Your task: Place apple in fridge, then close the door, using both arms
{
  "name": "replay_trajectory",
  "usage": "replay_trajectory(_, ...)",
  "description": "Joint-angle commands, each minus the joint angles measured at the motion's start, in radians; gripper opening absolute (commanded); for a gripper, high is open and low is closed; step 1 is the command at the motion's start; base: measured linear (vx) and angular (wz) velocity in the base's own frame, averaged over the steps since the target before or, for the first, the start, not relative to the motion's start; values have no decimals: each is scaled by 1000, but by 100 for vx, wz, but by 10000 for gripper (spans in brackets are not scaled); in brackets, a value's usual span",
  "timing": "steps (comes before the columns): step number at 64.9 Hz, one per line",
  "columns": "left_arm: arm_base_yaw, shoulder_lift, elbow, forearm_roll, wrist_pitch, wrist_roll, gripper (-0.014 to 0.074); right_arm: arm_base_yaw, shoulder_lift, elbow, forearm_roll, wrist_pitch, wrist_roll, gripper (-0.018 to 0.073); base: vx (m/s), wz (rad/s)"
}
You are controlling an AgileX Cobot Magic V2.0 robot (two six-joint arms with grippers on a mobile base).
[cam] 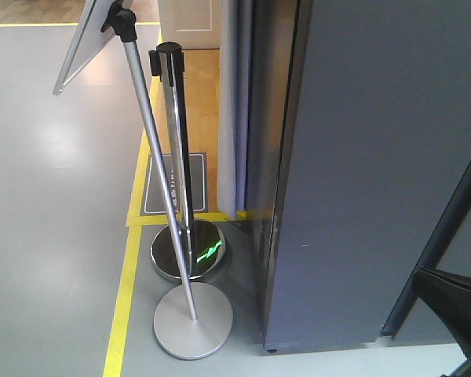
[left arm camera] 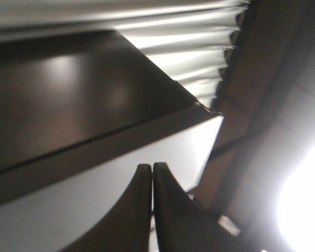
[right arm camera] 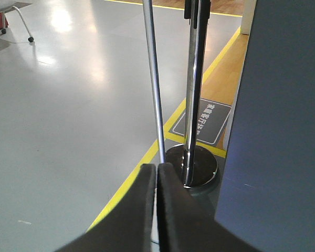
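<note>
In the exterior front-facing view, the fridge [cam: 377,173] stood upright, its long axis vertical, showing only its dark grey outside. No white interior was visible, so the door looked shut or nearly so, though the seam itself could not be made out. The apple appeared nowhere. A black arm [cam: 447,236] crossed the lower right corner against the grey face. Beside the fridge stood a chrome barrier post [cam: 175,157] and a tilted sign stand [cam: 157,173] on the floor.

In the left wrist view, the left pincer [left arm camera: 152,173] had its fingers pressed together on nothing, pointing up along a dark slab [left arm camera: 84,105] toward a pleated pale curtain [left arm camera: 189,47]; the picture was blurred.

In the right wrist view, the right pincer [right arm camera: 157,173] was likewise closed and empty, aimed past the fridge's grey face [right arm camera: 278,131] at the post's base and the yellow floor line [right arm camera: 147,157].

The step seemed to be closing the door. To finish well, a flat push near the free edge would serve, held until the seal seated, while keeping clear of the stands.
</note>
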Motion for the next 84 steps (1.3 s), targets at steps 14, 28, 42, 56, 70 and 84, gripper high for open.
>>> replay_trajectory(14,-5,-7,-20,169,90,668,-6,-4,3,-26,33,-27,-11,-5,0,0)
replay_trajectory(28,-5,-50,111,36,98,975,-6,-4,3,-26,33,-27,-11,-5,0,0)
replay_trajectory(42,-5,-177,300,-137,234,1159,-6,-4,3,-26,33,-27,-11,-5,0,0)
replay_trajectory(56,-5,-357,546,-161,256,1223,-6,-4,3,-26,33,-27,-11,-5,0,0)
replay_trajectory(70,-5,-512,661,-148,439,1270,-6,-4,3,-26,33,-27,-11,-5,0,0)
replay_trajectory(84,-5,-558,670,-156,613,1486,-6,-4,3,-26,33,-27,-11,-5,0,0)
